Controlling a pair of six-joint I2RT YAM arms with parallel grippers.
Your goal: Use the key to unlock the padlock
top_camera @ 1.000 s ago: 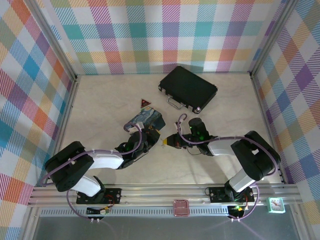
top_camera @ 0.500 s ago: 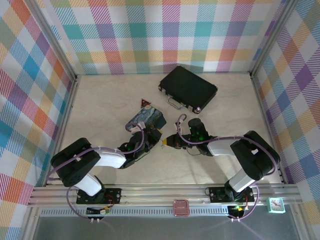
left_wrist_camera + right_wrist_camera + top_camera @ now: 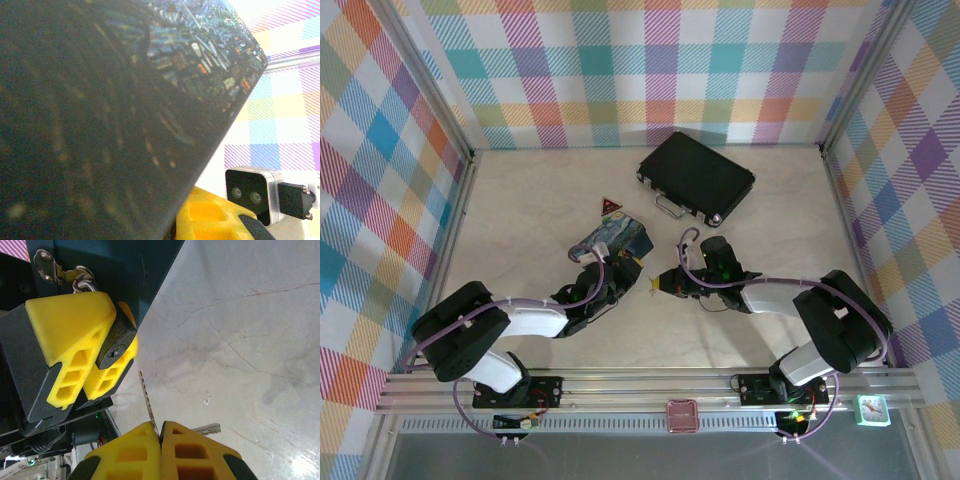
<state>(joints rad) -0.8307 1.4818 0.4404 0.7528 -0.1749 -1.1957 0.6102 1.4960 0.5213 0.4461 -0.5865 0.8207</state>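
**Entry: key to lock, lining-up stage**

1. Right hand (image 3: pixel 160 432): fingers pressed together, clamped on the key (image 3: pixel 146 399). The thin toothed blade stands out just ahead of the fingertips.
2. Padlock (image 3: pixel 116 351): a short gap ahead of the blade tip and a little to one side of its line, not touching it. The body is dark, and the keyhole end faces the right hand.
3. Left hand (image 3: pixel 122 327): clamped on the padlock, one yellow finger on either side of the body.
4. Painted tin (image 3: pixel 610 238): just beyond the left hand.

Step, as judged: the key is held up to the keyhole but not yet entered.

Next move calls for:
- a small sideways correction to bring the tip to the keyhole;
- the blade matched to the slot;
- a straight push in, then a turn, while the left hand holds the padlock firm.
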